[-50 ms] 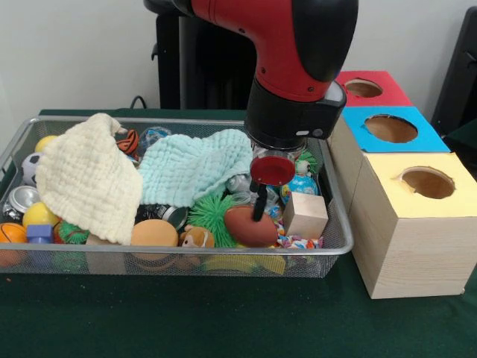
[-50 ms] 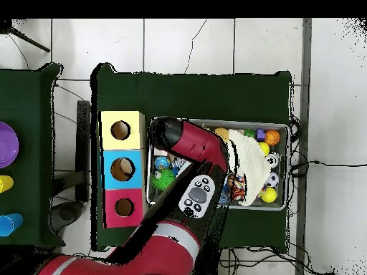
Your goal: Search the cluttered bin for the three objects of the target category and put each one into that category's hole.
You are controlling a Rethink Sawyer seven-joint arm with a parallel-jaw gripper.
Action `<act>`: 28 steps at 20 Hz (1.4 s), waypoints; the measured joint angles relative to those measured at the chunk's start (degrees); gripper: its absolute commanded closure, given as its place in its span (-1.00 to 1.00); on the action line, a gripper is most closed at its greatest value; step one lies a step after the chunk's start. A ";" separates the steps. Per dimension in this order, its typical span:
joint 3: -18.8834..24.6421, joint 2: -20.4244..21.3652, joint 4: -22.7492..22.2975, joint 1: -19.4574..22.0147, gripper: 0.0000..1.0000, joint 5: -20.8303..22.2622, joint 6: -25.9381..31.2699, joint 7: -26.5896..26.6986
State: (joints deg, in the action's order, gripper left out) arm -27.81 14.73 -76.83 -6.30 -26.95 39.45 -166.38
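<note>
- Green table (image 1: 223, 321) cloth sits closest to the lens; wire bin (image 1: 339, 242) right behind it, packed with toys.
- Arm (image 1: 287, 67) comes straight down over the bin's right end, pincer (image 1: 259, 211) dipped into the clutter at the brown football (image 1: 248, 225).
- Only one dark finger (image 1: 260, 203) is clear; it looks to touch the football's top. Can't tell how wide the pincer is open or whether it grips anything.
- Target category isn't given. Judging from the aim, probably balls: football under the pincer, yellow ball (image 1: 39, 215) and orange ball (image 1: 10, 233) at the far left end.
- Two cloths, cream (image 1: 86, 179) and mint (image 1: 194, 168), drape over the middle, likely hiding more items; hence the search.
- Wood block (image 1: 305, 215) sits just right of the football, tight quarters for a grasp.
- Three boxes (image 1: 417, 231) stand beside the bin, yellow, blue, red tops, each with a hole; close by, so the carry is short.
</note>
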 measured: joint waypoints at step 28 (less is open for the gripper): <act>0.06 -0.29 0.32 1.27 -1.00 4.09 -0.01 0.00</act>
State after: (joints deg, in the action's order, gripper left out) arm -27.76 14.44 -76.51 -5.03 -22.86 39.44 -166.38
